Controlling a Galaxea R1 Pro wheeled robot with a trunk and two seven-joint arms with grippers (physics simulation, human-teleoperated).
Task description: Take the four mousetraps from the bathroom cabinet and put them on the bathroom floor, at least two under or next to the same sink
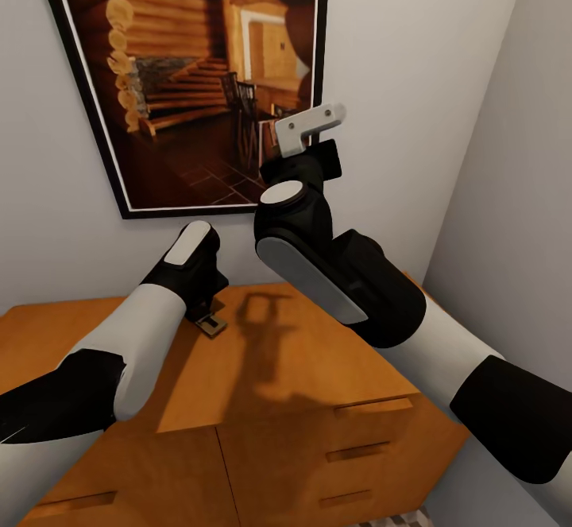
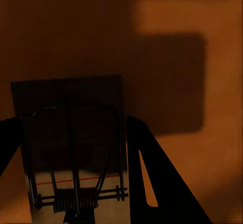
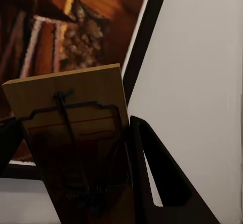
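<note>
Two mousetraps clamped, none on the floor yet: left gripper (image 1: 208, 316) at centre left closed on one mousetrap (image 1: 211, 323) just above the cabinet (image 1: 302, 400) top. Right gripper (image 1: 306, 139) raised at upper centre before a framed picture (image 1: 183, 74), closed on another mousetrap (image 3: 76, 133). Carrying down to the floor by a sink not begun, likely with two more to fetch.

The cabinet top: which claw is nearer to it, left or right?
Left. The left claw is down at the cabinet top, around a mousetrap. The right claw is raised high before the framed picture, gripping another mousetrap.
</note>
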